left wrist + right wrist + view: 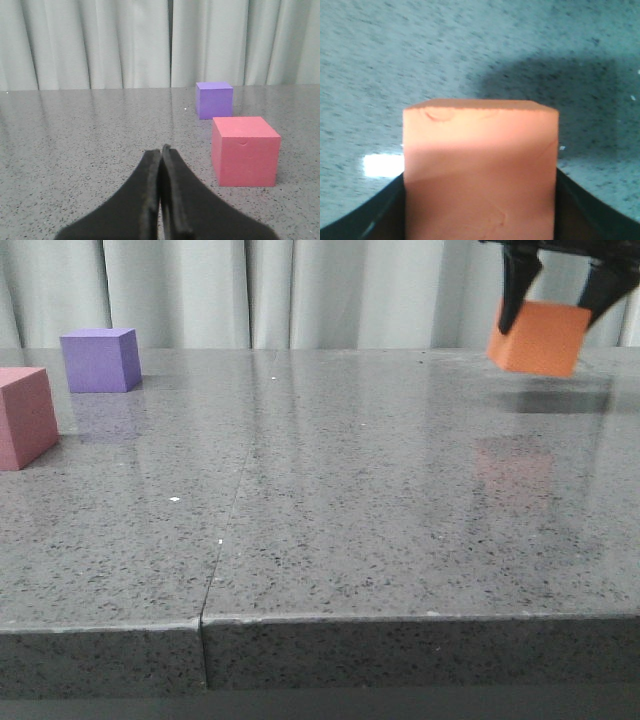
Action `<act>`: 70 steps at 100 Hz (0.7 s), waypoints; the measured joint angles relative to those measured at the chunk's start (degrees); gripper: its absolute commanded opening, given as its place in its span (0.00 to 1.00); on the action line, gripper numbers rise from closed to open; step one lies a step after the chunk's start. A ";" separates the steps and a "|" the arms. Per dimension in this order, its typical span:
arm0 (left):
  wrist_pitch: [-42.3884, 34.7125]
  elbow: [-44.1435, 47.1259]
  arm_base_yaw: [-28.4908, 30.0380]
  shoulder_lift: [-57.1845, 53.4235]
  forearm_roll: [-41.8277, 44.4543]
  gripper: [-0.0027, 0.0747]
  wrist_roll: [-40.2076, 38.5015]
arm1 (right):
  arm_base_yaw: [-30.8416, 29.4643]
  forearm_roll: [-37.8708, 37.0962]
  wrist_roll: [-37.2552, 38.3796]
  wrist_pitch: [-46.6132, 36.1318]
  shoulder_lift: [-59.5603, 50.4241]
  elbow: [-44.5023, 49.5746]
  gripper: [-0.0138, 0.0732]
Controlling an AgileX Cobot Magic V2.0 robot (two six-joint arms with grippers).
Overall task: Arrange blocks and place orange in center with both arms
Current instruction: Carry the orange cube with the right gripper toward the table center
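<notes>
My right gripper [556, 300] is shut on the orange cube [538, 337] and holds it tilted above the table at the far right; its shadow lies on the table beneath. In the right wrist view the orange cube [480, 170] fills the space between the two dark fingers [367, 215]. The purple cube [100, 359] stands at the far left, and the pink cube [25, 417] stands nearer, at the left edge of the front view. My left gripper [161, 150] is shut and empty, low over the table, with the pink cube [244, 150] and purple cube [214, 99] beyond it.
The grey speckled table [330, 500] has a seam running from the back to its front edge [203, 620]. Pale curtains [300, 290] hang behind the table.
</notes>
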 measured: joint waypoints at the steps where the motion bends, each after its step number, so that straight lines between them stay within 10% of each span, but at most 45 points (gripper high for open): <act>1: 0.00 0.00 0.00 0.00 0.00 0.01 0.00 | 0.46 -0.42 0.32 0.10 0.00 -0.17 0.47; 70: 0.00 0.00 0.00 0.00 0.00 0.01 0.00 | 19.75 -1.95 14.96 0.82 10.89 -14.89 0.47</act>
